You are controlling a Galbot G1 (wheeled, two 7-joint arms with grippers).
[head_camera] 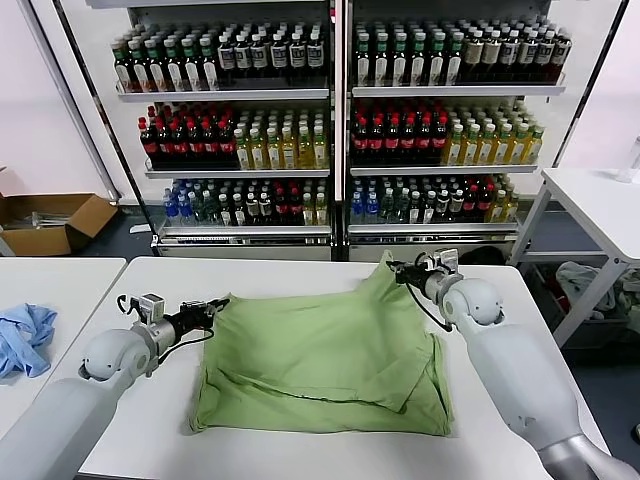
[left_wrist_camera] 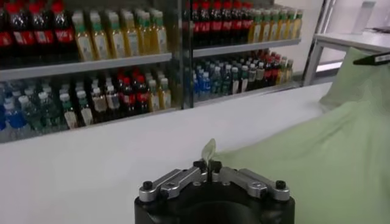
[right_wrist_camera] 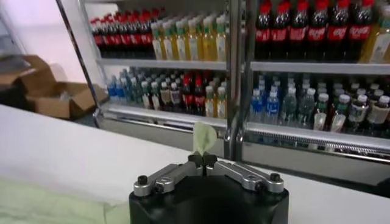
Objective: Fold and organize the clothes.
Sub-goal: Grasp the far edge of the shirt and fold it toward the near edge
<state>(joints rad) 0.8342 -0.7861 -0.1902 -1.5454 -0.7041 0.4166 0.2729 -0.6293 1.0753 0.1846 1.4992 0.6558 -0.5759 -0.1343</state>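
We see two smooth grey-white arms w/ rounded joints; left gripper (head_camera: 218,304) and right gripper (head_camera: 394,268) are black w/ silver linkage bars, black screws; black cables loop at both wrists.

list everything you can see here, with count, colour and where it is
shirt: one, light green, middle of the table, both far corners pinched
table: one, white, under the shirt
blue cloth: one, light blue, on the side table to the left
cardboard box: one, brown, on the floor far left
bottle shelves: two units, many bottles, behind the table
left gripper: one, shut on the shirt's far left corner
right gripper: one, shut on the shirt's far right corner, raised
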